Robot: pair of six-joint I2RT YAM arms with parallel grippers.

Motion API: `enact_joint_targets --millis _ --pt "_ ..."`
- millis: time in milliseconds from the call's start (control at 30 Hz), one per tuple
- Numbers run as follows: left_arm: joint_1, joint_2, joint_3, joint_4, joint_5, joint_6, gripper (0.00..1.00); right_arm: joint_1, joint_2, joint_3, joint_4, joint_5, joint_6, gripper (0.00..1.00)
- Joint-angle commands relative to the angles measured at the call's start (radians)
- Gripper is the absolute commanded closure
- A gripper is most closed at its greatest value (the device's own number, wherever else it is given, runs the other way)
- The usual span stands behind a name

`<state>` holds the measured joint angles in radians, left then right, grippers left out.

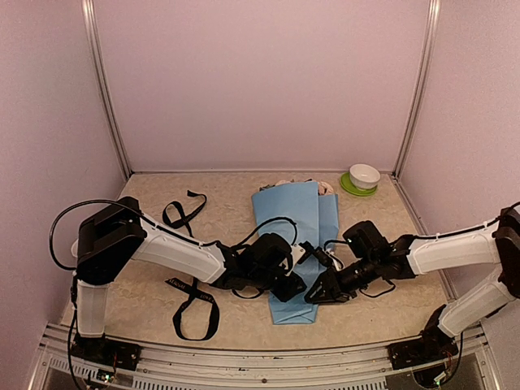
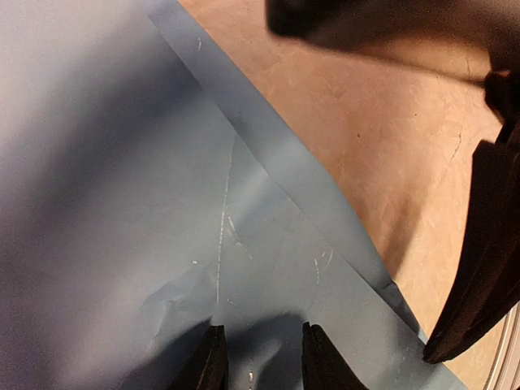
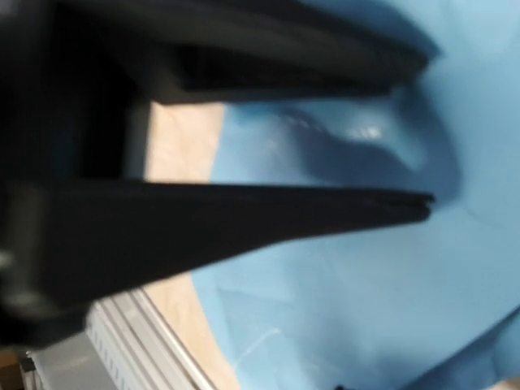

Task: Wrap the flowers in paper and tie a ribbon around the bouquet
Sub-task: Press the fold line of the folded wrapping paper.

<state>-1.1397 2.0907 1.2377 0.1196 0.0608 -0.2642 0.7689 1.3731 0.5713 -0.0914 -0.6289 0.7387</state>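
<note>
Paper [image 1: 292, 219] seems thin and easily creased, better held gently at narrow end; right gripper [image 3: 426, 130] is spread, left gripper [image 2: 260, 345] is partly open

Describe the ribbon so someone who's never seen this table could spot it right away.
On the tan table, look left of the blue paper. The ribbon lies there, on both sides of the left arm, looping beyond it and near the front edge. Unlike the round black cables, it is flat and floppy and lies on the tabletop.
</note>
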Motion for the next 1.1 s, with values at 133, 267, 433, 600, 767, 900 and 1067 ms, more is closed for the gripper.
enact_joint_targets --millis 133,267,433,600,767,900,1067 --pt "0.0 0.038 -0.036 -0.04 0.02 -0.011 0.68 0.032 0.108 -0.006 0.056 -0.041 0.016 0.63" --pt "0.001 0.04 -0.035 -0.046 0.016 -0.012 0.68 0.036 0.116 -0.004 0.005 -0.019 -0.001 0.64" --pt "0.002 0.039 -0.033 -0.046 0.017 -0.007 0.68 0.036 0.06 -0.001 -0.086 0.019 -0.025 0.63" --pt "0.003 0.042 -0.027 -0.055 0.015 -0.003 0.68 0.037 0.076 -0.015 -0.037 -0.003 0.0 0.68" --pt "0.004 0.042 -0.029 -0.06 0.012 -0.004 0.68 0.038 0.109 0.008 -0.046 -0.015 -0.015 0.79" --pt "0.003 0.037 -0.032 -0.061 0.009 -0.003 0.68 0.038 0.045 0.019 -0.116 0.014 -0.019 0.76" --pt "0.003 0.042 -0.029 -0.061 0.011 0.0 0.68 0.038 0.012 -0.001 -0.081 -0.01 0.021 0.72"
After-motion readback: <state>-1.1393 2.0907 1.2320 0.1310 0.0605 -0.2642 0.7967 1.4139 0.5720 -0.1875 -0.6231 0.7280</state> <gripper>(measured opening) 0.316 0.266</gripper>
